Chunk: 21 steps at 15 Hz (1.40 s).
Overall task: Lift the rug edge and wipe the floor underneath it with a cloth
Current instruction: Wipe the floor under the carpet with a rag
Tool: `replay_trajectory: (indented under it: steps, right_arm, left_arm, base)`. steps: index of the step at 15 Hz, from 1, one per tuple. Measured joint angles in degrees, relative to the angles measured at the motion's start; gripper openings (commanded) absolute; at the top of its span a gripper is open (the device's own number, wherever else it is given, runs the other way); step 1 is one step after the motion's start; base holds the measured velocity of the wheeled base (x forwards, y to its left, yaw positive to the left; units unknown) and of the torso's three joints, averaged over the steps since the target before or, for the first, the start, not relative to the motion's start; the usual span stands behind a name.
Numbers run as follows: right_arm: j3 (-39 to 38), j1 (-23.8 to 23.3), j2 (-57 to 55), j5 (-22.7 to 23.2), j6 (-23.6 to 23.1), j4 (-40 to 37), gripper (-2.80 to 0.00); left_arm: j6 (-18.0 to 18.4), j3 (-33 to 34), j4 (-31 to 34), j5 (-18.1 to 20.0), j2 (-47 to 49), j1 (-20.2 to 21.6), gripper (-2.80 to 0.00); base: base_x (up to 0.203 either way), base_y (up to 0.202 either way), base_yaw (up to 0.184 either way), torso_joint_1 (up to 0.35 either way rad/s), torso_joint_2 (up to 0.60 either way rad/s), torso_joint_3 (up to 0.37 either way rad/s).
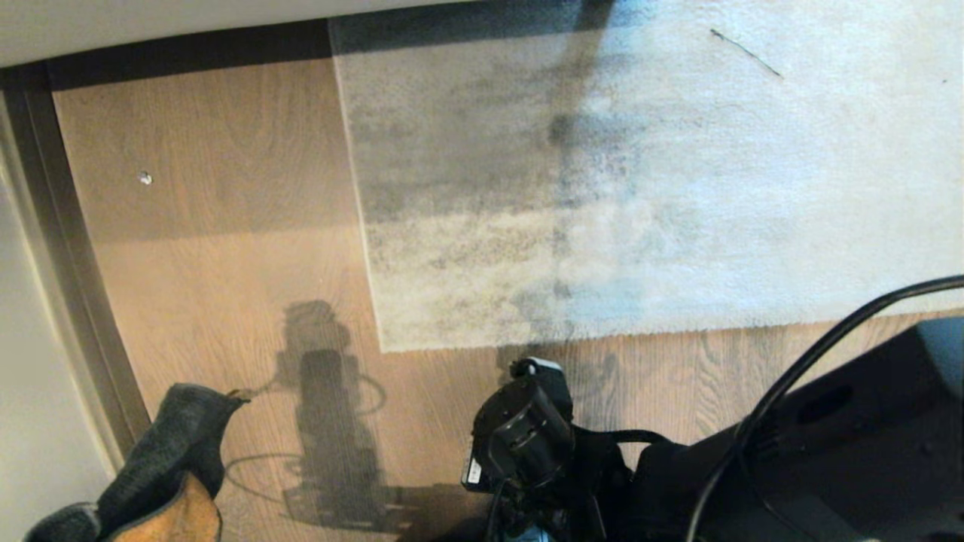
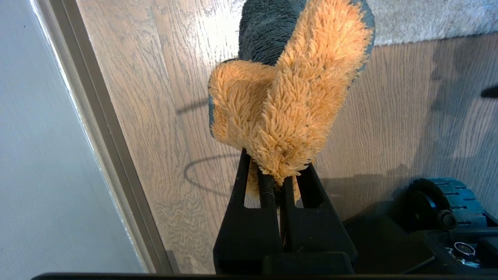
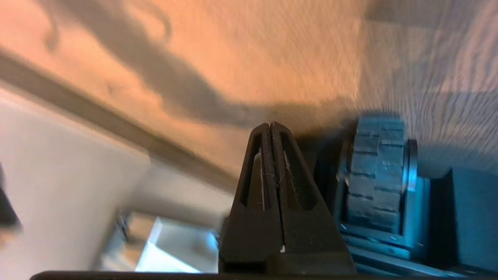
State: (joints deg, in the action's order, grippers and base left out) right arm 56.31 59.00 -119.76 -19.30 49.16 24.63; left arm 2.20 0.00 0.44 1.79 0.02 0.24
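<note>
Rug edge [image 1: 380, 226], centre to upper right of the head view, flat on floor [image 1: 211, 248]: thin, floppy, likely light; pinch at its 1 near corner. Cloth [image 2: 288, 105], lower left: soft, pinched by left gripper [image 2: 281, 182]. Right gripper [image 3: 269, 130]: closed, empty.

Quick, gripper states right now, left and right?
Left gripper: shut on the cloth, held above the floor.
Right gripper: shut, fingers pressed together, holding nothing.
</note>
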Motion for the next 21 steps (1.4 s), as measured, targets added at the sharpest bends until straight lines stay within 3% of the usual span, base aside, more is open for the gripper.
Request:
replay_trajectory:
  steps: [1,6,12,17,21]
  right_arm:
    - [-0.5,-0.6,-0.1,1.6,-0.4,0.1,0.0]
    - [-2.5,-1.7,-0.4,3.6,-0.4,0.4,0.0]
    - [-2.5,-6.7,-1.8,3.8,-0.8,8.6,0.0]
    - [-2.2,-11.2,-1.2,3.8,-6.4,13.1,0.0]
    - [-3.8,-12.1,1.4,3.5,-4.2,13.5,0.0]
  left_arm:
    - [0.0,0.0,0.0,0.0,0.0,0.0,-2.8]
    - [0.0,0.0,0.0,0.0,0.0,0.0,-2.8]
    - [0.0,0.0,0.0,0.0,0.0,0.0,-2.8]
    - [0.0,0.0,0.0,0.0,0.0,0.0,-2.8]
    - [0.0,0.0,0.0,0.0,0.0,0.0,-2.8]
  base:
    - [0.0,0.0,0.0,0.0,0.0,0.0]
    - [0.0,0.0,0.0,0.0,0.0,0.0]
    - [0.0,0.0,0.0,0.0,0.0,0.0]
    - [0.0,0.0,0.0,0.0,0.0,0.0]
    - [0.0,0.0,0.0,0.0,0.0,0.0]
